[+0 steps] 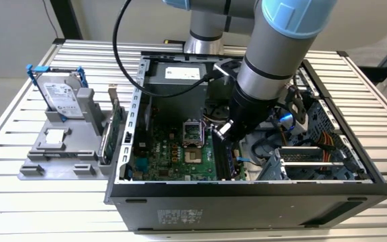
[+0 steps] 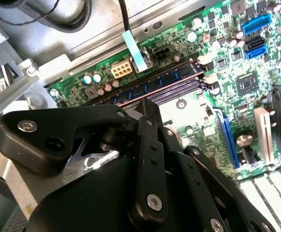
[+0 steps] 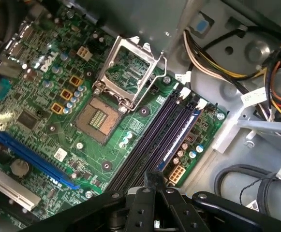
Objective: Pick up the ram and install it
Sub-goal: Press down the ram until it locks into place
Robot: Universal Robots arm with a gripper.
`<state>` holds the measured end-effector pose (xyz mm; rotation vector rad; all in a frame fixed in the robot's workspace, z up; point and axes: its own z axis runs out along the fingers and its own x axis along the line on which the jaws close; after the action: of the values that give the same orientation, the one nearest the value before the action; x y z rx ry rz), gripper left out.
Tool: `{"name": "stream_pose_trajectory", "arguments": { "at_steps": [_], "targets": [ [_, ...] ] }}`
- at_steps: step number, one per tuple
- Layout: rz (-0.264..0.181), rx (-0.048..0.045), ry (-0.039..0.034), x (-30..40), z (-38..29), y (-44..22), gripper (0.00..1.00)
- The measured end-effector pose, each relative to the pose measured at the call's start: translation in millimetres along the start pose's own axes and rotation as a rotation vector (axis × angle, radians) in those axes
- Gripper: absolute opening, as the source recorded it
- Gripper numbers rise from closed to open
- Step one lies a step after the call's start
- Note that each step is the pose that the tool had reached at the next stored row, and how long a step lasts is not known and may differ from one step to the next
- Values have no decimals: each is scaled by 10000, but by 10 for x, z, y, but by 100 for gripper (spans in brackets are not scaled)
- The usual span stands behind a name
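- The long, narrow dark blue-green ram stick [image 2: 162, 83] is seen in the second wrist view lying in one of the parallel black memory slots [image 3: 157, 133] of the green motherboard [image 3: 82, 145], seated edge-down
- Its long axis is seen to run along the slots, parallel to the board's nearby edge, with one end close to the white power connector [image 2: 121, 69] and the other end towards the small black chips further along the board
- In the first wrist view the slots are shown as dark, closely spaced lines running diagonally beside the open silver processor socket frame [image 3: 128, 72]; the stick itself cannot be told apart from the slots there
- The black gripper [image 2: 147, 108] is held directly above the slots, its tip just beside the stick; its fingers are closed; whether the stick is touched cannot be told
- In the exterior view the gripper [image 1: 225, 130] is seen lowered into the open black computer case [image 1: 247, 201], which lies on the slatted metal table [image 1: 18, 201]
- On the exterior view's left, a grey hard drive in a blue frame [image 1: 62, 98] is stood upright on a grey plastic holder [image 1: 56, 151], well apart from the gripper
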<state>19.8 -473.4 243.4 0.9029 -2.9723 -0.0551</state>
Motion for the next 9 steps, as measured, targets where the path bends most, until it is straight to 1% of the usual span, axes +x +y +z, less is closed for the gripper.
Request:
{"name": "stream_pose_trajectory", "arguments": {
  "at_steps": [6, 9],
  "targets": [
    [-561, 13, 25, 0, 0, 0, 0],
    [-921, 21, 41, 0, 0, 1, 0]
  ]
}}
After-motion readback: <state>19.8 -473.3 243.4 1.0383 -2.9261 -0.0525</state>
